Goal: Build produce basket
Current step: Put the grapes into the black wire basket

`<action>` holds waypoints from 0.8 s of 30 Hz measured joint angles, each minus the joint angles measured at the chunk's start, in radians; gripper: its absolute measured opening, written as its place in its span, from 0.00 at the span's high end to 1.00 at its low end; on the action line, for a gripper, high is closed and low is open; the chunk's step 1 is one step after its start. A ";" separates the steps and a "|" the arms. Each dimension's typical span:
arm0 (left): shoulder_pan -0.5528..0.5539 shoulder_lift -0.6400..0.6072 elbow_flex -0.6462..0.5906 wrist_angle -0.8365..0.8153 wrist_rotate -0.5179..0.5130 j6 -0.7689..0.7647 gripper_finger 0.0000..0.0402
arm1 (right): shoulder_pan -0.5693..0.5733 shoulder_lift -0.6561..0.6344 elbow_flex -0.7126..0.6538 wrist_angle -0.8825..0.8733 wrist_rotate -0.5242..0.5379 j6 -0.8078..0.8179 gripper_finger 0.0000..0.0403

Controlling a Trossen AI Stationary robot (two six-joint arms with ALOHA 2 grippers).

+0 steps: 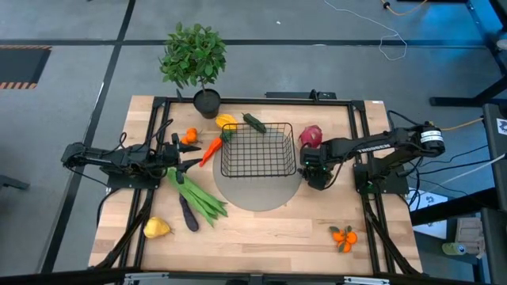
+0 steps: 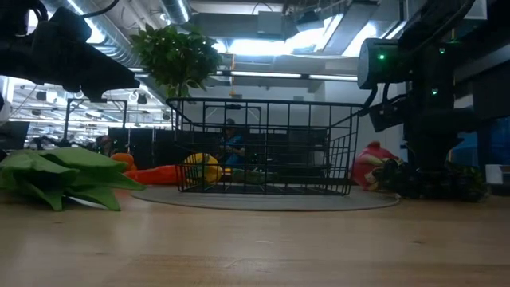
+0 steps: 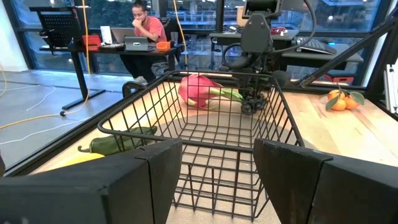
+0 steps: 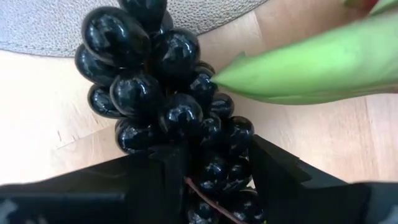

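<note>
The black wire basket (image 1: 257, 150) stands by its bottom on a grey round mat (image 1: 257, 198) at the table's middle. My right gripper (image 1: 315, 178) is low at the basket's right, part open around the dark grapes (image 4: 155, 81), next to the pink dragon fruit (image 1: 310, 136). My left gripper (image 1: 190, 162) is open and empty at the basket's left, facing it (image 3: 217, 168), between the carrot (image 1: 211, 149) and the green stalks (image 1: 196, 194). The stalks lie flat on the table. My right gripper has the near end of the grape bunch (image 4: 214, 155) between its two open fingers (image 4: 165, 174), one on each side. The fingers come from above, straight down. The rest of the bunch reaches forward toward the mat's edge; it lies on the wood.
An orange (image 1: 190, 136), yellow pepper (image 1: 227, 121) and cucumber (image 1: 253, 123) lie behind and left of the basket. An eggplant (image 1: 188, 214) and yellow pear (image 1: 157, 228) lie near left, oranges (image 1: 344, 237) near right. A potted plant (image 1: 194, 59) stands at the far edge.
</note>
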State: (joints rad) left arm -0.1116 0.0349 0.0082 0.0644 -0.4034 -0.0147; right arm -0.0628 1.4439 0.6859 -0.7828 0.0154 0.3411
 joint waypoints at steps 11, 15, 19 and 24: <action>0.000 0.000 0.000 0.000 0.000 0.000 0.53 | 0.013 0.001 0.006 -0.046 -0.032 0.188 0.95; 0.000 0.000 0.000 0.000 0.000 0.000 0.53 | 0.040 0.010 0.065 -0.182 -0.071 0.151 0.96; 0.000 0.000 0.000 0.000 0.000 0.000 0.53 | 0.069 0.007 0.197 -0.386 -0.053 0.127 0.98; 0.000 0.000 0.000 0.000 0.000 0.000 0.53 | 0.110 0.007 0.382 -0.586 0.065 0.129 0.98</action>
State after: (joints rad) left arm -0.1119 0.0353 0.0082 0.0643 -0.4030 -0.0151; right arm 0.0477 1.4506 1.0674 -1.3688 0.0804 0.4702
